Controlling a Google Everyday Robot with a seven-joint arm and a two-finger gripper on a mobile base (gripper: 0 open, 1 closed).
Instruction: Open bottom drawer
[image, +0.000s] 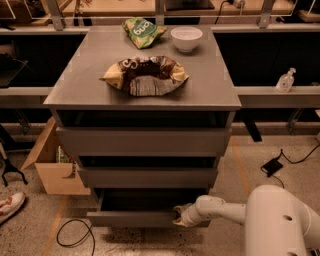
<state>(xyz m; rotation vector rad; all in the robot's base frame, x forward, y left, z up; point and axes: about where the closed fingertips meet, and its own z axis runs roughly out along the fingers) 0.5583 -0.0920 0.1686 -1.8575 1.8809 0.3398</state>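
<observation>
The grey cabinet has three handleless drawer fronts. The bottom drawer is the lowest one; it stands pulled out a little, with a dark gap above its front. My gripper is at the right end of that drawer front, at its top edge. My white arm reaches to it from the lower right.
On the cabinet top lie a brown chip bag, a green bag and a white bowl. A cardboard box stands at the left, a black cable lies on the floor, a bottle stands at the right.
</observation>
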